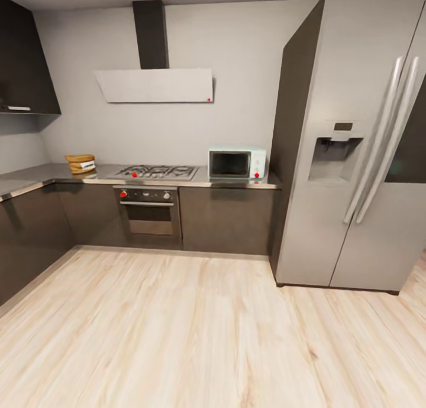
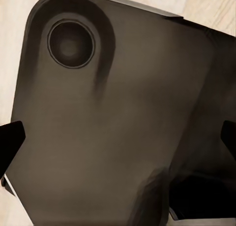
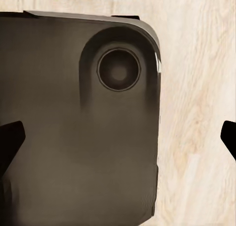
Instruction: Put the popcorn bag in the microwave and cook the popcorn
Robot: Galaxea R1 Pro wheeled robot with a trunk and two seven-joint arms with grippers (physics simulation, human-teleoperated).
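Note:
The tan popcorn bag (image 1: 80,162) sits on the grey countertop (image 1: 41,174) in the far left corner, across the room in the head view. Further right on the same counter stands the mint microwave (image 1: 236,163), its dark door shut. The popcorn is hidden. My left gripper (image 2: 119,140) is open, its dark fingertips (image 2: 10,143) wide apart over my own dark base. In its wrist view my right gripper (image 3: 119,137) is open too, holding nothing, above the base and the wood floor.
A gas hob (image 1: 155,172) lies between bag and microwave, above a steel oven (image 1: 147,209) with one red knob and one silver knob. A tall fridge (image 1: 355,147) stands at the right. Dark cabinets (image 1: 29,236) run along the left wall. Wood floor (image 1: 177,325) stretches to the counter.

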